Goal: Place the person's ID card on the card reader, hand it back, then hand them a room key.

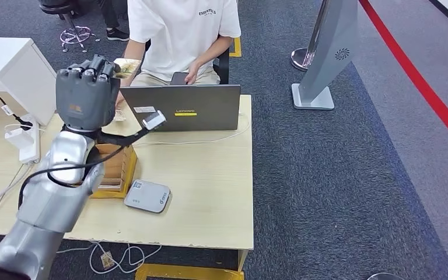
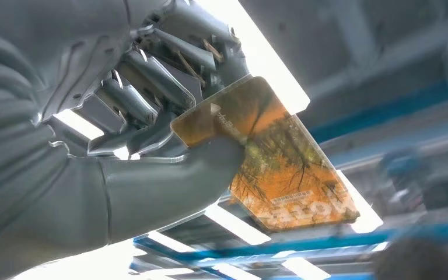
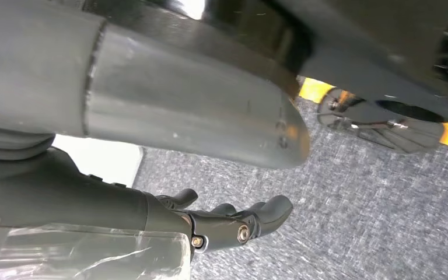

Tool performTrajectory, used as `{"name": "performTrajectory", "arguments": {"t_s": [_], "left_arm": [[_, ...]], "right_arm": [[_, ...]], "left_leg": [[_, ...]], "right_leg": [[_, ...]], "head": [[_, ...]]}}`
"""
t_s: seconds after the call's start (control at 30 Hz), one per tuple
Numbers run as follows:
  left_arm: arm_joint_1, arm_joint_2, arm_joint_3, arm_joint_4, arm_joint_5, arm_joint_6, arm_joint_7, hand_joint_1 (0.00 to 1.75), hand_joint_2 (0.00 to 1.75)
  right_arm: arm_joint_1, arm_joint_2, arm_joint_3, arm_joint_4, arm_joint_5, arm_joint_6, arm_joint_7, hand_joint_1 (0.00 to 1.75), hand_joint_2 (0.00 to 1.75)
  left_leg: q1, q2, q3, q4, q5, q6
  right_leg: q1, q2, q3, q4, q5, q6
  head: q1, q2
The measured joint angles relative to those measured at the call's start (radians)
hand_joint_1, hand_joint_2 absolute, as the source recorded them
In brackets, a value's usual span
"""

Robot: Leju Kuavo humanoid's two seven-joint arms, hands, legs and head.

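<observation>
Card [image 2: 280, 169], orange with a tree print, sits pinched between thumb and curled fingers of the left hand [image 1: 87, 93], raised at ten o'clock toward the seated person [image 1: 181, 29]. Right hand [image 3: 233, 224] hangs loosely spread, holding nothing.

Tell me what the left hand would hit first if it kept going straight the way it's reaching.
Most likely the seated person: the left hand, holding the orange card, reaches over the table toward them. Depth from the head view is unclear.

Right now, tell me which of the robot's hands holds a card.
The left hand, raised over the table toward the seated person, grips an orange card between thumb and fingers. The right hand hangs low above the carpet with nothing in it.
</observation>
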Motion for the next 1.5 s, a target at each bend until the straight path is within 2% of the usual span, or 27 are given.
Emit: {"name": "performTrajectory", "arguments": {"t_s": [0.13,0.33,0.73,1.07,1.2,1.5], "left_arm": [[-0.11,-0.011,-0.009,0.248,-0.004,0.016,0.016,1.75,1.75],[-0.154,-0.038,-0.037,0.414,-0.004,-0.014,0.059,1.75,1.75],[-0.168,-0.065,-0.062,0.523,-0.004,-0.018,0.085,1.75,1.75],[-0.168,-0.067,-0.062,0.573,-0.004,-0.015,0.083,1.75,1.75],[-0.169,-0.067,-0.062,0.582,-0.004,-0.015,0.082,0.0,1.75],[-0.163,-0.066,-0.055,0.588,0.001,-0.001,0.064,0.0,1.75]], "right_arm": [[-0.004,0.0,0.004,0.0,-0.019,-0.002,-0.013,0.0,0.0],[-0.003,0.0,0.004,0.0,-0.024,-0.001,-0.001,0.0,0.0],[-0.001,-0.002,0.007,0.0,-0.015,-0.006,-0.001,0.0,0.0],[0.003,-0.002,0.009,0.0,-0.01,-0.021,0.003,0.0,0.0],[0.004,-0.002,0.009,0.0,-0.01,-0.021,0.003,0.0,0.0],[0.007,-0.002,0.011,0.0,-0.012,-0.031,0.0,0.0,0.0]], "left_leg": [[-0.001,0.002,-0.002,0.0,0.0,0.0],[-0.001,0.002,-0.005,0.0,0.0,0.0],[-0.001,0.002,-0.006,0.0,0.0,0.0],[-0.001,0.002,-0.007,0.0,0.0,0.0],[-0.001,0.002,-0.009,0.0,0.0,0.0],[-0.001,0.002,-0.009,0.0,0.0,0.0]], "right_leg": [[0.0,0.002,-0.001,0.0,0.001,0.001],[0.0,0.002,-0.005,0.0,0.001,0.001],[0.0,0.002,-0.005,0.0,0.001,0.001],[0.0,0.002,-0.005,0.0,0.001,0.001],[0.0,0.002,-0.006,0.0,0.001,0.001],[0.0,0.001,-0.006,0.0,0.001,0.001]], "head": [[0.0,0.0],[0.0,0.0],[-0.001,0.0],[-0.001,0.0],[-0.001,0.0],[-0.001,0.0]]}}
